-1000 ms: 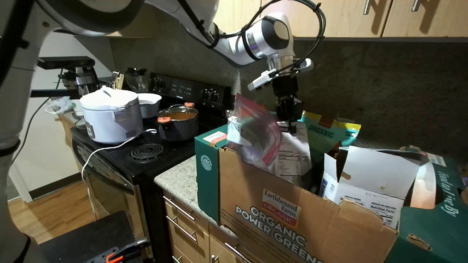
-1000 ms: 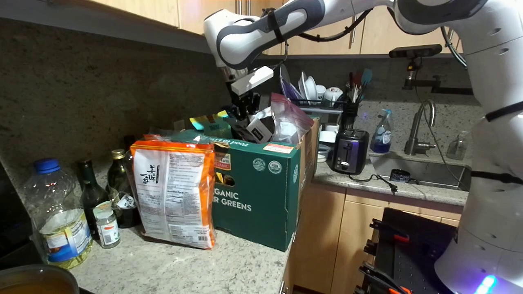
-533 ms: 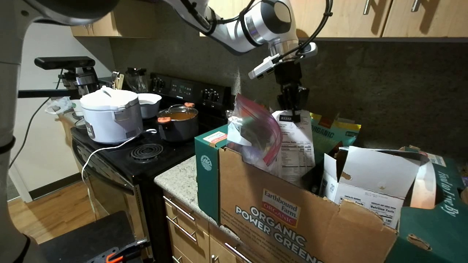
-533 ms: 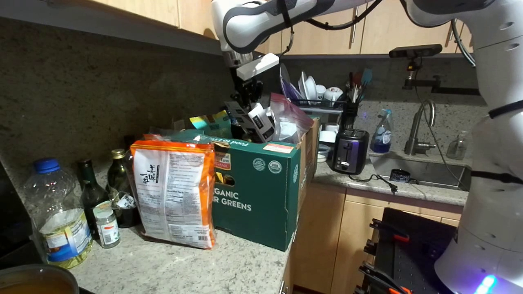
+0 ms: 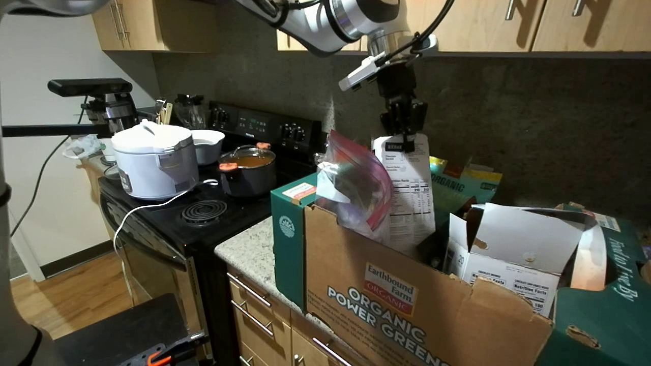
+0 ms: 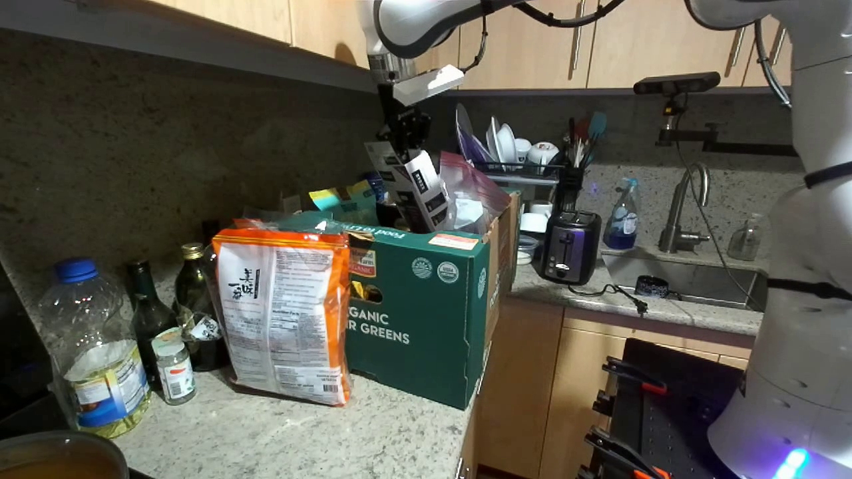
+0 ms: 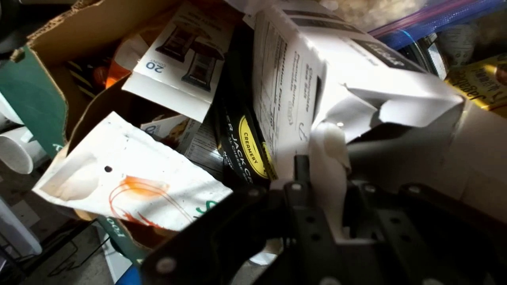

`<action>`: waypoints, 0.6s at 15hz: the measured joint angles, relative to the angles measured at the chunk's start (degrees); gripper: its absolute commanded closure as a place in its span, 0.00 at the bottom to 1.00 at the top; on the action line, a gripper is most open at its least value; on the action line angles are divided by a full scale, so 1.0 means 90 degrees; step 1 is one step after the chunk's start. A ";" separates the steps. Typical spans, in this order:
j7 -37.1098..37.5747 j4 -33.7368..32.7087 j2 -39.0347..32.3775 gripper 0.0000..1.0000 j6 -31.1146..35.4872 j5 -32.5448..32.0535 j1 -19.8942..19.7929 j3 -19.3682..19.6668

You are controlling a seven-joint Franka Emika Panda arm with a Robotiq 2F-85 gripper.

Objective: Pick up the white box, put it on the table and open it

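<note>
Since the white box looks like thin, smooth printed carton, it should handle as light, springy along its folded edges and easy to dent on its flat faces. How full it is cannot be told. It is tilted, its upper part above the rim of the large cardboard box and its lower end inside, hidden by the front wall. The fingers are clamped on its top edge; in the wrist view the board there is bent and creased beside a dark gap, so a hard squeeze or a snag might tear it. If that hold slips, a deeper pinch close to a folded corner would likely be firmer than one on the bent board. In an exterior view the clear zip bag overlaps one side of it and could be dragged along; a straight, slow lift seems wise. A green bag shows behind. The tabletop lies below, outside the cardboard box, and a gentle landing there should keep the ends square for the opening to come.
</note>
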State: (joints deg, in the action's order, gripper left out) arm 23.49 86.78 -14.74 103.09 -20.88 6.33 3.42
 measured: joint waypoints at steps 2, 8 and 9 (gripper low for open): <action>-0.0102 0.0116 0.0191 0.97 0.0107 0.0019 0.0001 -0.0056; -0.0720 0.0516 0.0773 0.97 0.0249 0.0227 0.0000 -0.0299; -0.0867 0.0569 0.0856 0.97 0.0248 0.0280 0.0000 -0.0334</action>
State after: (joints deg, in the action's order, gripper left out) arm 15.68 91.90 -7.03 105.32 -18.36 6.33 0.42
